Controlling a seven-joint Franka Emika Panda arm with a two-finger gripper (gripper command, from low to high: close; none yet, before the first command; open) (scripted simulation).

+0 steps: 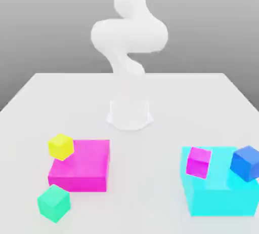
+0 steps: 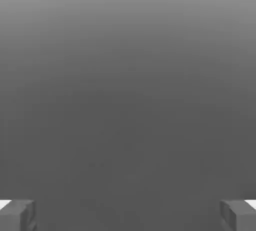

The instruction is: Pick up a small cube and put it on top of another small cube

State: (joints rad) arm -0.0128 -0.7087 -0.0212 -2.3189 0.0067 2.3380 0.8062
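Green cube found at the near corner of the flat magenta block, untouched. Small magenta cube, the intended base, appears against the cyan block. Claw stands wide apart, empty, presumably to admit the green cube.

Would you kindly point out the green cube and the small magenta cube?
Green cube point(image 1: 54, 203), exterior view, its middle.
Small magenta cube point(image 1: 198, 163), exterior view, its front face.
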